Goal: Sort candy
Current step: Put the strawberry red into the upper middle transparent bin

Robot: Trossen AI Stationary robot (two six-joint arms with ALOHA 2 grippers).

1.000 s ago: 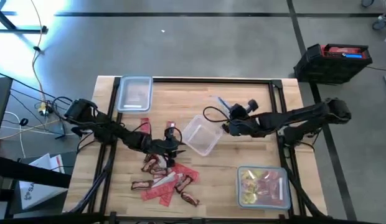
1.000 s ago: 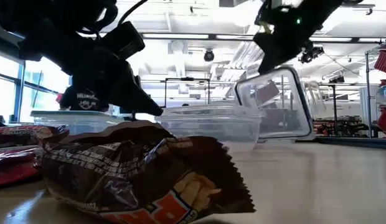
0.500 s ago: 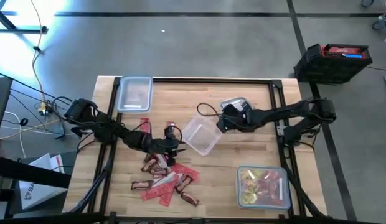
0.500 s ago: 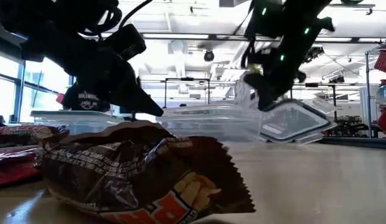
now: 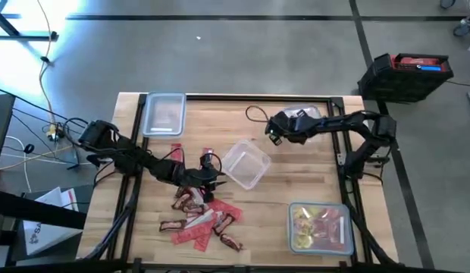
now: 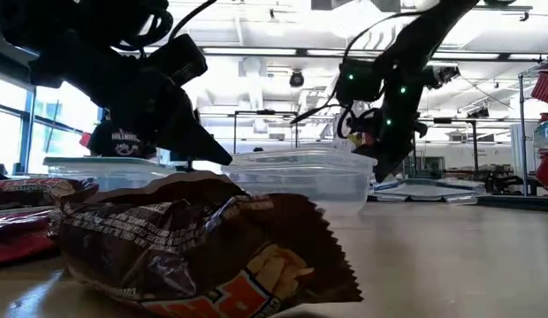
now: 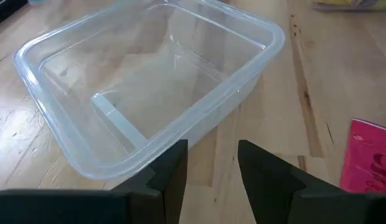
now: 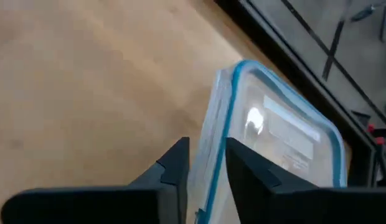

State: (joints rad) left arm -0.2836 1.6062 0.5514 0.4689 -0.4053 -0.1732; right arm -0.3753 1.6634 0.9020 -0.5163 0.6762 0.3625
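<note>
Dark jointed arms, looping black cables

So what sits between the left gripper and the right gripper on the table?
In the high view, the open clear container sits between the left gripper and the right gripper, which is open and empty near a blue-rimmed lid.

You are working in a robotics lab or industrial test hall. The wooden table stands on a bare grey concrete floor marked with dark tape lines. Loose cables trail beside the table at your left. A black crate sits on the floor beyond the far right corner. The low view shows a high open ceiling with strip lights and metal racks behind.
</note>
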